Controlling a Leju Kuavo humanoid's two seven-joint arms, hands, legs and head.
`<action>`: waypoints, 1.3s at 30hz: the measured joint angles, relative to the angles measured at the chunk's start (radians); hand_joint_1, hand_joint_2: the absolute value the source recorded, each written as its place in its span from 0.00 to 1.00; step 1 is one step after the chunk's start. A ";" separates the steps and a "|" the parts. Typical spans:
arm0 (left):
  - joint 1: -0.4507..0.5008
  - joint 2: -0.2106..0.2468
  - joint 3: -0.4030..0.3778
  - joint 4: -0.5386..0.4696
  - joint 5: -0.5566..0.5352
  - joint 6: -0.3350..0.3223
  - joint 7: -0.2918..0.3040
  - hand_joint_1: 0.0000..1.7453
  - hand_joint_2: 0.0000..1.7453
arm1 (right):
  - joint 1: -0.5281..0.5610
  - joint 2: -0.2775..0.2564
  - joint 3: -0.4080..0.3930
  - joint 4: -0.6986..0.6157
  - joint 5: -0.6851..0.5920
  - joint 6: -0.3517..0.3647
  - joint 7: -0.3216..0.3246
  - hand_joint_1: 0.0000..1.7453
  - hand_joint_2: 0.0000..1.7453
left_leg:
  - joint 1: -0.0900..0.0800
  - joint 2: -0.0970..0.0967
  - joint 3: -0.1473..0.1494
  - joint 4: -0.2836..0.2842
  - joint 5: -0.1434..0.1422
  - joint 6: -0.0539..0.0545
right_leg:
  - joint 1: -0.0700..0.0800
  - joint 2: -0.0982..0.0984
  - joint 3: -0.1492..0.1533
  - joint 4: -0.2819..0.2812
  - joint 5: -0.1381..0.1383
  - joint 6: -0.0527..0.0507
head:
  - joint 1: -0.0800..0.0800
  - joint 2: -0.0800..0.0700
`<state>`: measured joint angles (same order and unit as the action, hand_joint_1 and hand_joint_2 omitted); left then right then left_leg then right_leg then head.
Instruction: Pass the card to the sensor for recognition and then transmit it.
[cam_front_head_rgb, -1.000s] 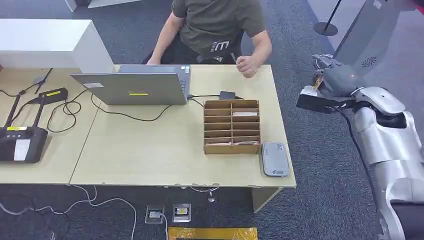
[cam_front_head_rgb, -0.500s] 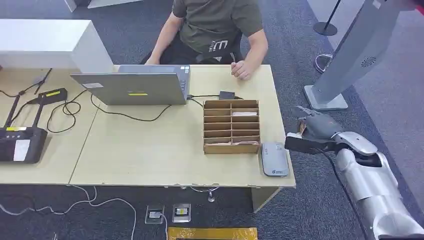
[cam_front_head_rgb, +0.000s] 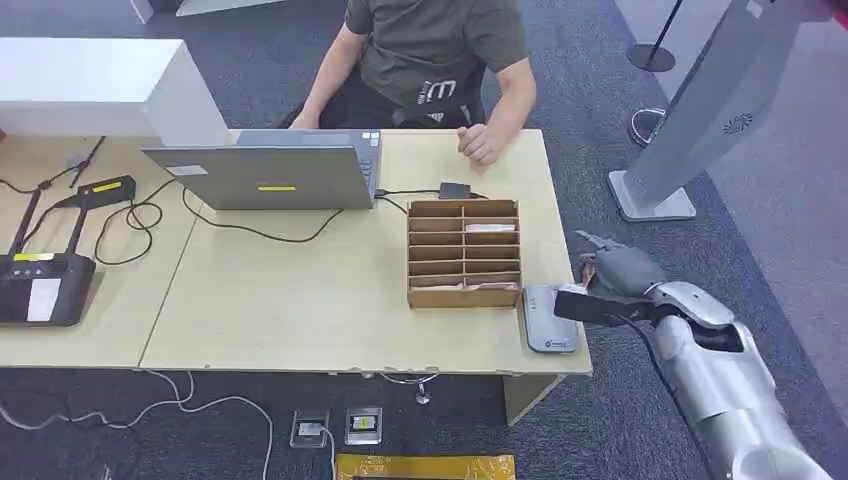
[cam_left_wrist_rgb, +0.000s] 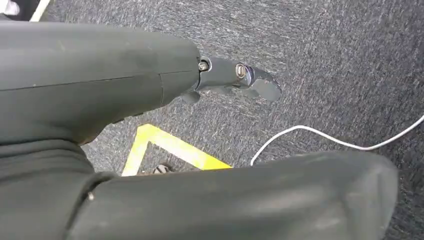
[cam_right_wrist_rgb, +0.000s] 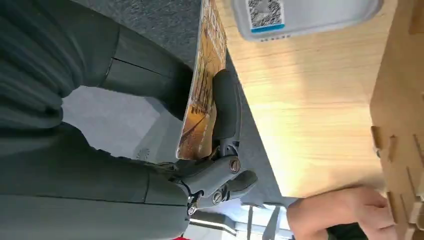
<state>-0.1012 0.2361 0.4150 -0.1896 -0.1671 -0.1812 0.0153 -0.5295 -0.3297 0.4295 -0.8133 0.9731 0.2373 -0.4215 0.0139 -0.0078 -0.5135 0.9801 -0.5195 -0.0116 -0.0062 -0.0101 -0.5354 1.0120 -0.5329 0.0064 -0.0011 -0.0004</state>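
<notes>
My right hand (cam_front_head_rgb: 618, 272) hovers just off the desk's right edge, beside the grey flat sensor (cam_front_head_rgb: 549, 318) on the near right corner. It pinches a thin card with an orange-brown print (cam_right_wrist_rgb: 202, 90) between the thumb and a dark finger, and the card stands on edge. A sliver of the card (cam_front_head_rgb: 590, 270) shows at the hand in the head view. The sensor (cam_right_wrist_rgb: 310, 15), with a QR label, lies on the wood a short way beyond the card's edge, not touching it. My left hand (cam_left_wrist_rgb: 235, 77) hangs over the carpet and holds nothing.
A cardboard slotted box (cam_front_head_rgb: 464, 254) stands just left of the sensor. A person (cam_front_head_rgb: 430, 50) sits at the far side with a fist (cam_front_head_rgb: 478, 145) on the desk (cam_front_head_rgb: 300, 300). A laptop (cam_front_head_rgb: 265, 175) and cables lie further left. A white kiosk stand (cam_front_head_rgb: 700, 110) rises at the right.
My right arm has come down and leftward with the card, from beside the kiosk to the desk's right edge by the sensor. The person's fist has settled on the desk.
</notes>
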 joint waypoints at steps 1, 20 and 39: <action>0.000 0.000 0.000 0.000 0.000 0.000 0.000 0.00 0.00 | 0.000 0.002 0.000 0.000 0.000 0.000 0.000 1.00 1.00 | 0.000 0.000 0.000 0.000 0.000 0.000 | 0.000 0.000 0.000 0.000 0.000 0.000 | 0.000 0.000; -0.001 -0.002 0.013 0.002 -0.011 0.014 0.002 0.00 0.00 | -0.001 0.044 0.001 -0.027 0.006 0.003 0.000 1.00 1.00 | 0.000 0.000 0.000 0.000 0.000 0.000 | 0.000 0.000 0.000 0.000 0.000 0.000 | 0.000 0.000; -0.001 -0.002 0.035 0.002 -0.042 0.000 0.005 0.00 0.00 | 0.045 0.062 0.025 -0.068 -0.026 0.028 0.016 1.00 1.00 | 0.000 0.001 0.001 0.000 0.000 0.000 | 0.000 0.001 0.000 0.000 0.000 0.000 | 0.000 0.000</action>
<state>-0.1019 0.2342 0.4501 -0.1881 -0.2087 -0.1816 0.0206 -0.4849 -0.2682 0.4547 -0.8816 0.9472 0.2651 -0.4051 0.0139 -0.0069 -0.5126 0.9802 -0.5194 -0.0115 -0.0062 -0.0096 -0.5351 1.0120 -0.5328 0.0064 -0.0008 -0.0004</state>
